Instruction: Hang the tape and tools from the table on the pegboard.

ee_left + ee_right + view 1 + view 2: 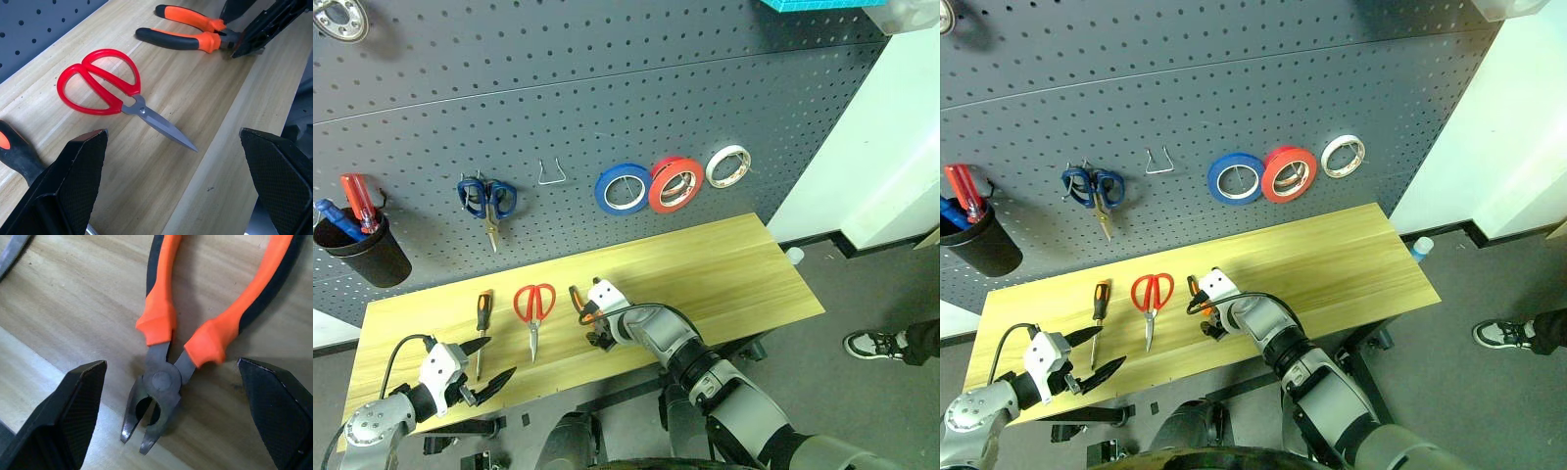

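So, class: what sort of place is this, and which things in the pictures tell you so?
Most likely a workshop or tool bench. A dark pegboard holds tape rolls and blue-handled scissors on hooks, and pliers, red-handled scissors and a screwdriver lie on a wooden table below it.

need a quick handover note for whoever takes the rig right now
Left hand: open, holding nothing, at the table's near edge by the screwdriver.
Right hand: open, poised over the pliers, not gripping.
Done: red tape hangs on the pegboard between the blue roll and the whitish roll.
Left: pliers, red scissors and screwdriver all lie on the table, to be hung.
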You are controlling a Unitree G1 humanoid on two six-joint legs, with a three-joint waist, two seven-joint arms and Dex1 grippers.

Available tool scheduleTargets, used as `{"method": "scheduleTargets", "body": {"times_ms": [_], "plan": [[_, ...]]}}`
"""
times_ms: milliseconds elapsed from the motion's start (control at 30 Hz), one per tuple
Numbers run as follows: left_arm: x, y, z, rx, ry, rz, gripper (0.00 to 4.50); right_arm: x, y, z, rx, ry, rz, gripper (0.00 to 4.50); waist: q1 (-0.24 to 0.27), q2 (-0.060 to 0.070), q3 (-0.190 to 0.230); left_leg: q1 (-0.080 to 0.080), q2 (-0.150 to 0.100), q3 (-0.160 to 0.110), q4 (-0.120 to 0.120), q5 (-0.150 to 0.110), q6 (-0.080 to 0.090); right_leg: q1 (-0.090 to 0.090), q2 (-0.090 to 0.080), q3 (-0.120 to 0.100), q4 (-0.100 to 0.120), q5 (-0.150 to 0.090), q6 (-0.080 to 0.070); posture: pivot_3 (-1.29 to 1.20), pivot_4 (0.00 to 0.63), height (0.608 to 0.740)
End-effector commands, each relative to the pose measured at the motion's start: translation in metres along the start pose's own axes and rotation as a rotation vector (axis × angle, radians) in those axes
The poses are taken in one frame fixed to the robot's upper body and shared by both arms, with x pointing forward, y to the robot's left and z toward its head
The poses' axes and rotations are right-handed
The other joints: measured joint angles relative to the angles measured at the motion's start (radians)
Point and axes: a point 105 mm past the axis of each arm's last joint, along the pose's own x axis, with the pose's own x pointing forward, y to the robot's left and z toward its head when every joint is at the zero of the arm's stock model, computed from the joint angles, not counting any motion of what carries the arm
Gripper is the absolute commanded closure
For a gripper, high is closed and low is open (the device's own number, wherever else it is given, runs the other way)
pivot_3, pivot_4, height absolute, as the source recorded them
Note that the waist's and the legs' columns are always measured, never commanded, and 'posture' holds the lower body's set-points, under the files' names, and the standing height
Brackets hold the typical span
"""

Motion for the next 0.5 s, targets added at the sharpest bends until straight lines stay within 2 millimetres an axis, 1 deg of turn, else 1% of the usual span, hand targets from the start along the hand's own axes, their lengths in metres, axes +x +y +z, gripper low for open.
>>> {"method": "scheduleTargets", "body": {"times_ms": [33, 167, 233, 333, 500], "plan": [[-0.003, 0.005, 0.005, 0.005, -0.026, 0.030, 0.00, -0.005, 0.007, 0.043, -0.039, -0.093, -0.024, 0.02, 0.000, 0.000, 0.000, 0.000, 0.000, 0.000, 0.000, 0.000, 0.000, 0.000, 0.000, 0.000, 0.000, 0.000, 0.000, -0.10, 0.151, 0.738], [-0.005, 0.005, 0.003, 0.002, -0.025, 0.037, 0.00, -0.013, -0.013, 0.039, -0.060, -0.097, -0.078, 0.02, 0.000, 0.000, 0.000, 0.000, 0.000, 0.000, 0.000, 0.000, 0.000, 0.000, 0.000, 0.000, 0.000, 0.000, 0.000, -0.10, 0.151, 0.738], [-0.005, 0.005, 0.003, 0.000, -0.025, 0.039, 0.00, -0.017, -0.020, 0.035, -0.072, -0.099, -0.086, 0.02, 0.000, 0.000, 0.000, 0.000, 0.000, 0.000, 0.000, 0.000, 0.000, -0.001, 0.000, 0.000, 0.000, 0.000, 0.000, -0.10, 0.151, 0.738], [-0.005, 0.004, 0.003, -0.002, -0.027, 0.041, 0.00, -0.023, -0.021, 0.031, -0.075, -0.103, -0.059, 0.02, 0.001, 0.000, 0.000, -0.001, 0.000, 0.000, 0.000, 0.000, 0.000, -0.001, 0.000, 0.000, -0.001, 0.000, 0.000, -0.10, 0.151, 0.738], [-0.003, 0.004, 0.003, -0.003, -0.030, 0.039, 0.00, -0.029, -0.012, 0.035, -0.100, -0.127, -0.007, 0.02, -0.001, 0.000, 0.000, -0.001, 0.000, 0.000, 0.000, 0.000, 0.000, -0.001, 0.000, 0.000, 0.000, -0.001, 0.001, -0.11, 0.147, 0.738]]}}
